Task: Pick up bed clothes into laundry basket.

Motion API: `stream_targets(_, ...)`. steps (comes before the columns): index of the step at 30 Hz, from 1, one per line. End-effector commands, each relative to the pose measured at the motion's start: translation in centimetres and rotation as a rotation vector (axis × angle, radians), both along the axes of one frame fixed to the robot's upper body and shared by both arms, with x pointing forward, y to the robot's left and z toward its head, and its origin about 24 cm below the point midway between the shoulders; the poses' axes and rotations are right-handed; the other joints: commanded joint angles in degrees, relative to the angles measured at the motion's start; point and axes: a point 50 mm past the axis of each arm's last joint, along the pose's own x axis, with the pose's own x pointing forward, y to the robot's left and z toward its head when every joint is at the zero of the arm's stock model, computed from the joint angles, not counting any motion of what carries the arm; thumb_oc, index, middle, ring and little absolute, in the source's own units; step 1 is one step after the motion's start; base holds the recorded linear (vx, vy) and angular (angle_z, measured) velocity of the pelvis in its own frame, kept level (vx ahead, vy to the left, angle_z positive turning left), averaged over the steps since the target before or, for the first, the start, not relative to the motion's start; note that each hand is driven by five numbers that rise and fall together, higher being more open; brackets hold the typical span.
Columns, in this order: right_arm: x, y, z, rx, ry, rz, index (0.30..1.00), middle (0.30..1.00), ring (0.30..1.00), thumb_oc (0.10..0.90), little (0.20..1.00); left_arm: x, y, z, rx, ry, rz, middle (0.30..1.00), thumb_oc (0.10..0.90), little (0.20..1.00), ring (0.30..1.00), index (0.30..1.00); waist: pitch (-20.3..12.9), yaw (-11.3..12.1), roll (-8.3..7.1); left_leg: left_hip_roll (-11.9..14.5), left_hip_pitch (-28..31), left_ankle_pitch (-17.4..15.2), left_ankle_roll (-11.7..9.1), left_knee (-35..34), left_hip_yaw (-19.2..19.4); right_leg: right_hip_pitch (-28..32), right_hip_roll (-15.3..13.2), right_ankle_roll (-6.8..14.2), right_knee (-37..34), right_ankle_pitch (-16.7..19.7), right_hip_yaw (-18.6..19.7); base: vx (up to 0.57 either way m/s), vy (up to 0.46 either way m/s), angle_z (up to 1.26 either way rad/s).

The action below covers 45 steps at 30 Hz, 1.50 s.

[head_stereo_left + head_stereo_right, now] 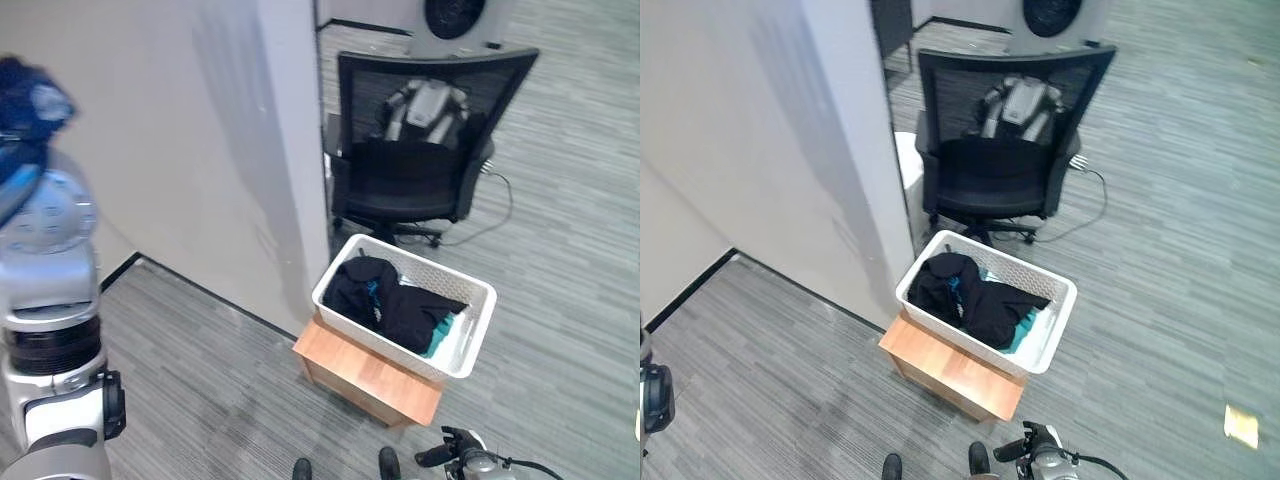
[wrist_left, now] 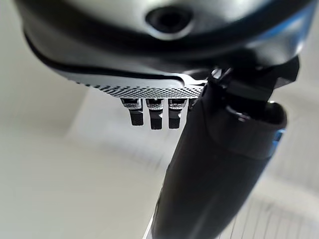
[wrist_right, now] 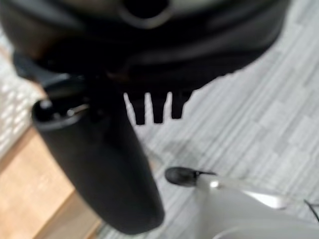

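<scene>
One white basket sits on one low wood stand. Inside the basket lies one heap of dark clothes, with a bit of teal cloth poking out beside it. Behind the basket stands one black chair, and something grey shows through its mesh back, hard to make out. A grey wall rises beside the basket. The left hand and the right hand each hold nothing, fingers straight.

Dark clothes in white basket
</scene>
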Motion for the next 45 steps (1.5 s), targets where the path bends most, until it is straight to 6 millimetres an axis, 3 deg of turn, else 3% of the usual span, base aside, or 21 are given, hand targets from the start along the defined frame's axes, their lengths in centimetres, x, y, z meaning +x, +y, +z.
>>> stream_targets(1, 0.6, 0.4, 0.1, -0.022, -0.018, 0.048, 0.900, 0.900, 0.900, 0.800, 0.900, 2.0, 1.1, -3.0, 0.010, 0.201, -0.077, 0.900, 0.800, 0.900, 0.900, 0.900, -5.24, 1.94, -2.81, 2.40, -0.37, -3.14, -3.11, 0.13, -0.38, 1.01, -2.18, 2.74, 0.43, -6.05, -1.21, -0.01, 0.004, 0.11)
stream_targets(3, 1.1, 0.1, 0.4, -0.040, -0.036, 0.053, 0.900, 0.900, 0.900, 0.800, 0.900, 2.3, 2.1, -5.3, -0.036, 0.299, -0.094, 0.900, 0.800, 0.900, 0.900, 0.900, -5.17, 2.32, -2.87, 2.40, -0.32, -3.10, -3.02, 0.13, -0.61, 1.25, -2.13, 2.56, 0.43, -6.18, -1.24, -0.03, -0.003, 0.06)
stream_targets(4, 2.9, -0.9, 1.5, -0.073, -0.105, 0.037, 0.900, 0.900, 0.900, 0.800, 0.900, 3.3, 3.4, -9.9, -0.146, 0.508, -0.155, 0.900, 0.800, 0.900, 0.900, 0.900, -4.61, 3.07, -3.32, 2.36, -0.37, -2.92, -2.94, 0.13, -0.92, 1.46, -2.07, 2.32, 0.43, -6.22, -1.35, -0.05, -0.002, 0.02)
stream_targets(7, 5.0, -3.3, 3.5, -0.137, -0.194, 0.007, 0.900, 0.900, 0.900, 0.800, 0.900, 3.9, 5.2, -17.0, -0.327, 0.824, -0.258, 0.900, 0.800, 0.900, 0.900, 0.900, -4.15, 3.67, -3.65, 2.35, -0.45, -2.66, -2.85, 0.13, -1.29, 1.82, -2.04, 2.08, 0.43, -6.25, -1.53, 0.00, 0.003, -0.01)
stream_targets(8, 4.9, -3.4, 3.5, -0.138, -0.191, 0.007, 0.900, 0.900, 0.900, 0.800, 0.900, 3.9, 5.2, -17.1, -0.328, 0.826, -0.261, 0.900, 0.800, 0.900, 0.900, 0.900, -4.34, 3.64, -3.54, 2.42, -0.06, -3.49, -2.80, 0.13, -1.30, 2.22, -2.00, 2.09, 0.43, -7.01, -1.59, 0.05, 0.006, -0.02)
stream_targets(10, 5.8, -5.6, 5.0, -0.187, -0.236, -0.003, 0.900, 0.900, 0.900, 0.800, 0.900, 4.0, 6.8, -23.6, -0.494, 1.110, -0.260, 0.900, 0.800, 0.900, 0.900, 0.900, -3.69, 3.69, -4.07, 2.41, -0.24, -3.18, -2.76, 0.13, -1.61, 2.63, -2.05, 2.07, 0.43, -7.09, -2.05, 0.03, 0.004, 0.02)
stream_targets(12, 5.8, -6.5, 5.6, -0.207, -0.251, -0.002, 0.900, 0.900, 0.900, 0.800, 0.900, 4.3, 7.3, -27.2, -0.536, 1.298, -0.214, 0.900, 0.800, 0.900, 0.900, 0.900, -3.32, 3.38, -4.27, 2.33, -0.38, -2.92, -2.69, 0.13, -2.04, 2.79, -2.23, 2.03, 0.43, -7.11, -2.68, 0.00, 0.013, 0.03)
stream_targets(13, 5.8, -6.5, 5.6, -0.207, -0.251, -0.003, 0.900, 0.900, 0.900, 0.800, 0.900, 4.4, 7.3, -27.2, -0.534, 1.299, -0.215, 0.900, 0.800, 0.900, 0.900, 0.900, -3.33, 3.38, -4.25, 2.31, -0.40, -2.92, -2.69, 0.13, -2.15, 2.84, -2.25, 2.04, 0.43, -7.14, -2.79, 0.00, 0.026, 0.13)
stream_targets(14, 5.8, -6.9, 5.9, -0.215, -0.266, 0.004, 0.900, 0.900, 0.900, 0.800, 0.900, 4.7, 7.2, -30.7, -0.538, 1.496, -0.182, 0.900, 0.800, 0.900, 0.900, 0.900, -2.78, 3.03, -4.44, 1.96, -0.82, -2.50, -2.56, 0.13, -2.69, 2.92, -2.70, 2.05, 0.43, -6.98, -4.01, -0.02, 0.019, 0.22)
stream_targets(16, 5.6, -6.6, 5.8, -0.202, -0.273, 0.019, 0.900, 0.900, 0.900, 0.800, 0.900, 4.5, 7.5, -34.3, -0.572, 1.683, -0.129, 0.900, 0.800, 0.900, 0.900, 0.900, -1.79, 2.05, -4.32, 1.55, -1.32, -1.98, -2.37, 0.13, -3.48, 2.13, -3.07, 1.91, 1.31, -6.22, -5.15, -0.05, 0.007, 0.34)
stream_targets(18, 5.6, -6.5, 5.7, -0.201, -0.270, 0.036, 0.900, 0.900, 0.900, 0.800, 0.900, 4.3, 7.5, -36.3, -0.616, 1.766, -0.122, 0.900, 0.800, 0.900, 0.900, 0.900, -1.21, 1.52, -4.09, 1.42, -1.88, -1.54, -2.22, 0.13, -3.99, 0.58, -2.95, 1.81, 3.41, -6.71, -5.49, -0.08, -0.008, 0.26)
stream_targets(20, 5.8, -6.3, 5.8, -0.188, -0.275, 0.052, 0.900, 0.900, 0.900, 0.800, 0.900, 3.9, 7.8, -39.0, -0.780, 1.836, -0.170, 0.900, 0.800, 0.900, 0.900, 0.900, 0.22, -0.18, -3.44, 1.32, -3.62, -0.08, -2.27, 0.13, -5.07, -3.60, -1.67, 2.66, 10.08, -8.56, -1.54, -0.14, -0.025, 0.31)
stream_targets(21, 5.2, -5.7, 5.0, -0.163, -0.244, 0.047, 0.900, 0.900, 0.900, 0.800, 0.900, 4.1, 7.5, -40.3, -0.786, 1.918, -0.151, 0.900, 0.800, 0.900, 0.900, 0.900, 0.81, -1.96, -2.93, 0.70, -5.47, 0.96, -2.55, 0.13, -6.85, -4.17, 1.39, 2.75, 12.99, -10.56, 7.32, -0.09, -0.040, 0.31)
stream_targets(22, 5.2, -5.7, 5.0, -0.163, -0.246, 0.046, 0.900, 0.900, 0.900, 0.800, 0.900, 4.2, 7.6, -40.2, -0.784, 1.916, -0.152, 0.900, 0.800, 0.900, 0.900, 0.900, 0.81, -1.74, -3.03, 0.69, -5.49, 0.91, -2.56, 0.13, -6.66, -4.44, 1.41, 2.71, 13.34, -10.78, 7.53, -0.03, -0.142, 0.48)
stream_targets(23, 4.2, -6.0, 4.4, -0.161, -0.190, 0.034, 0.900, 0.900, 0.900, 0.800, 0.900, 4.8, 6.8, -40.9, -0.789, 1.949, -0.176, 0.900, 0.800, 0.900, 0.900, 0.900, 1.01, -2.59, -2.62, 0.67, -7.56, 2.33, -4.22, 0.13, -7.71, -2.83, 2.04, 1.48, 12.53, -12.54, 12.19, 0.02, -0.109, 0.62)
stream_targets(28, 3.2, -5.7, 3.5, -0.150, -0.127, 0.043, 0.900, 0.900, 0.900, 0.800, 0.900, 4.9, 5.5, -41.5, -0.937, 1.848, -0.291, 0.900, 0.800, 0.900, 0.900, 0.900, 1.34, -1.72, -2.87, 1.17, -13.80, 5.86, -7.81, 0.13, -8.85, 1.80, 3.38, -1.52, 2.47, -12.88, 10.31, -0.12, -0.341, 0.45)
stream_targets(33, 3.7, -6.6, 4.1, -0.184, -0.122, 0.076, 0.900, 0.900, 0.900, 0.800, 0.900, 3.6, 4.4, -43.4, -1.041, 1.874, -0.338, 0.900, 0.800, 0.900, 0.900, 0.900, 2.55, -3.26, -4.57, 1.02, -9.44, 1.55, -4.60, 3.18, -3.85, 1.60, 3.67, -2.08, 2.26, -10.92, 11.20, -0.20, -0.210, 0.63)
stream_targets(35, 3.3, -6.4, 3.9, -0.176, -0.119, 0.072, 0.900, 0.900, 0.900, 0.800, 0.900, 3.0, 3.9, -44.0, -1.061, 1.895, -0.361, 0.900, 0.800, 0.900, 0.900, 0.900, 1.66, -5.54, -5.33, 2.55, -5.97, -2.53, -3.94, 15.29, 1.77, -0.52, 2.11, -2.29, 1.08, -9.23, 6.72, -0.47, -0.307, 1.48)
stream_targets(39, 2.6, -6.3, 3.4, -0.177, -0.091, 0.060, 0.900, 0.900, 0.900, 0.800, 0.900, 2.6, 3.5, -44.4, -1.082, 1.904, -0.383, 0.900, 0.800, 0.900, 0.900, 0.900, 0.01, -7.80, -5.01, 5.56, 0.23, -2.72, -4.82, 20.94, 6.82, -1.86, 2.13, -2.69, 0.43, -8.00, 0.00, -0.30, -0.250, 0.94)
stream_targets(42, 1.3, -6.7, 2.8, -0.241, 0.027, 0.165, 0.900, 0.900, 0.900, 0.800, 0.900, 2.4, 1.2, -45.7, -1.020, 2.028, -0.438, 0.900, 0.800, 0.900, 0.900, 0.900, -1.60, -9.74, -2.80, 9.24, 9.75, -5.73, -5.70, 11.52, 13.03, -2.93, 4.58, -3.11, 0.43, -8.14, -9.56, -0.24, -0.228, 1.65)
stream_targets(45, 1.4, -6.2, 2.6, -0.253, 0.045, 0.217, 0.900, 0.900, 0.900, 0.800, 0.900, 2.8, -0.3, -45.9, -0.953, 2.088, -0.470, 0.900, 0.800, 0.900, 0.900, 0.900, -1.96, -9.64, -2.77, 6.96, 11.54, -9.87, -4.35, 3.91, 11.71, -3.23, 5.18, -2.81, 0.60, -7.59, -11.14, -0.18, -0.107, 1.76)
